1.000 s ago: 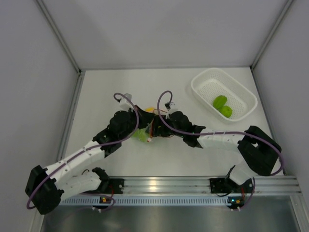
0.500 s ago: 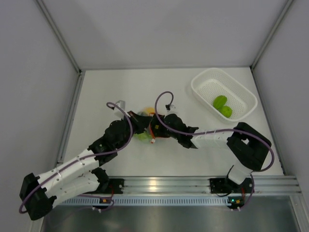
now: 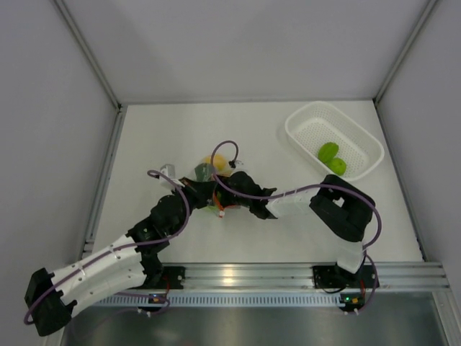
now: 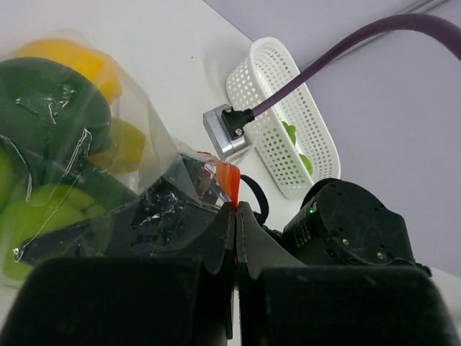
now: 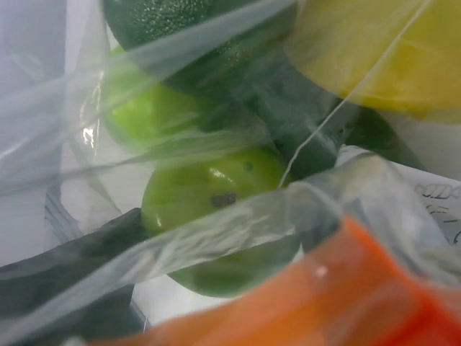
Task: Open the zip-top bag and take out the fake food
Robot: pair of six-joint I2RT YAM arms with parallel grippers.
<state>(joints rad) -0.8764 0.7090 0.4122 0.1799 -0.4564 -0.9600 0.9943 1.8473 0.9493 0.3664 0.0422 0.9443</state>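
The left pincer (image 4: 235, 216) pinches the zip-top bag (image 4: 155, 173) by its orange-red strip (image 4: 228, 177) (fake food (image 4: 43, 209) inside), white basket (image 4: 277, 108) beyond.

The zip-top bag (image 4: 155, 155) was clear with an orange-red strip (image 4: 229, 180); the fake food (image 5: 209, 194) inside showed light green, dark green and yellow. At upper right of the top view, the basket (image 3: 308, 133) was white, dotted with holes, on a white worktop (image 3: 158, 137).

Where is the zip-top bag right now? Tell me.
In the top view the zip-top bag sits centre-left, well left of the white basket, its orange-red strip pinched by the left end effector.
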